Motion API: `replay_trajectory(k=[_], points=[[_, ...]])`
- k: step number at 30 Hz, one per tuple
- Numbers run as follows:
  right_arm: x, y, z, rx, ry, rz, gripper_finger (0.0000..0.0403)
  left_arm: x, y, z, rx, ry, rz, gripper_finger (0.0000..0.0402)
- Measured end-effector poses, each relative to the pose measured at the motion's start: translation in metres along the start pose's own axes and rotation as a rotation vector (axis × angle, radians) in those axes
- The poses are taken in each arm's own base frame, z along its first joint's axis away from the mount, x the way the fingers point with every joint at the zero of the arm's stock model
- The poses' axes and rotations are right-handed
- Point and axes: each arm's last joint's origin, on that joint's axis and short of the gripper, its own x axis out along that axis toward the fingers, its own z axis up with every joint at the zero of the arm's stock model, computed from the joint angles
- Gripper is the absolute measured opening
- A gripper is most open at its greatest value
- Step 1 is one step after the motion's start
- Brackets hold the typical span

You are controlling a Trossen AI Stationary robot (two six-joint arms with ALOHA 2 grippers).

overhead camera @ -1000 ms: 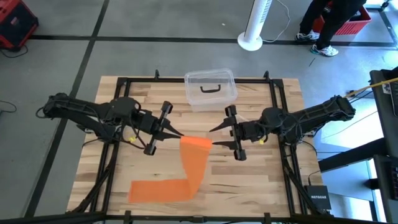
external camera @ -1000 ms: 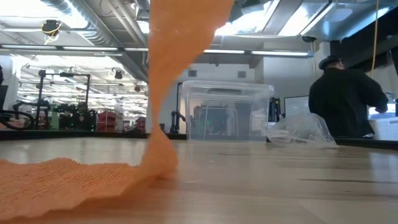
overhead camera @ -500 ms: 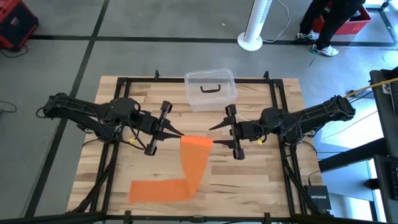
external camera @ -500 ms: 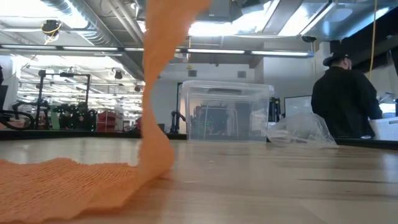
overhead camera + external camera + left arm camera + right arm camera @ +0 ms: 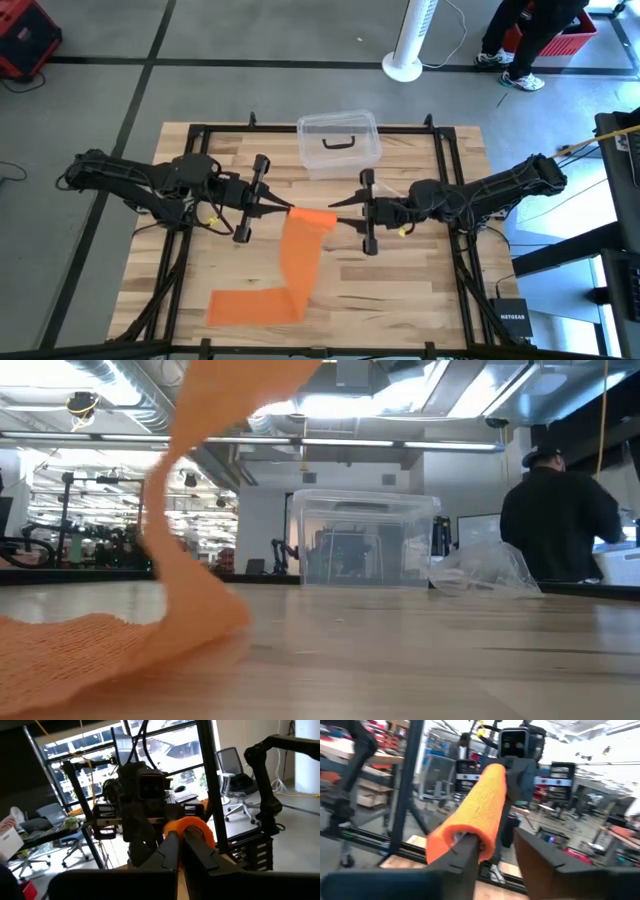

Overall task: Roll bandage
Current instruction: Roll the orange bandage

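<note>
A: What does the overhead view show?
B: A wooden slatted desk (image 5: 420,280). The bright orange soft fabric bandage (image 5: 296,262) hangs from mid-desk down to a flat stretch at the near left. The left gripper (image 5: 284,208) and right gripper (image 5: 335,211) meet its rolled top end from either side. A clear plastic box with a black handle (image 5: 338,143) sits at the far edge.

A: And from desk level?
B: The bandage (image 5: 180,560) rises from the desk, out of the top of the view. A person in black (image 5: 555,525) stands at the far right.

A: The wrist views?
B: Left fingers (image 5: 167,851) nearly closed on the roll's (image 5: 192,829) end. Right fingers (image 5: 462,855) spread apart, one inside the orange tube (image 5: 472,815).
</note>
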Motion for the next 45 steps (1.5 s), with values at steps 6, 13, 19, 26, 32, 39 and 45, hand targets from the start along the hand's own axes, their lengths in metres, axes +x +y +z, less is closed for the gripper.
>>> replay_trajectory(k=[6,13,19,26,32,39,45], points=[[0.0,-0.002,-0.003,-0.039,0.046,-0.053,0.0016,0.001,-0.003,-0.007,-0.025,0.064,-0.033,0.0007],[-0.008,-0.002,-0.01,-0.033,0.183,-0.056,0.0008,-0.013,0.0,-0.013,-0.078,0.218,0.136,0.0053],[-0.023,-0.006,-0.011,-0.011,0.311,-0.09,0.0007,-0.032,0.001,-0.022,-0.08,0.404,0.314,0.0108],[-0.027,0.0,-0.029,0.037,0.387,-0.018,0.0004,-0.018,-0.004,-0.039,-0.053,0.519,0.332,0.0117],[-0.033,0.014,-0.056,0.18,0.302,0.119,0.0003,0.009,-0.035,-0.052,0.055,0.544,0.256,0.0092],[-0.053,0.024,-0.098,0.274,0.206,0.104,0.0003,0.015,-0.063,-0.076,0.087,0.46,0.227,0.0064],[-0.065,0.026,-0.111,0.325,0.128,0.079,0.0003,0.022,-0.064,-0.09,0.007,0.362,0.274,0.0061]])
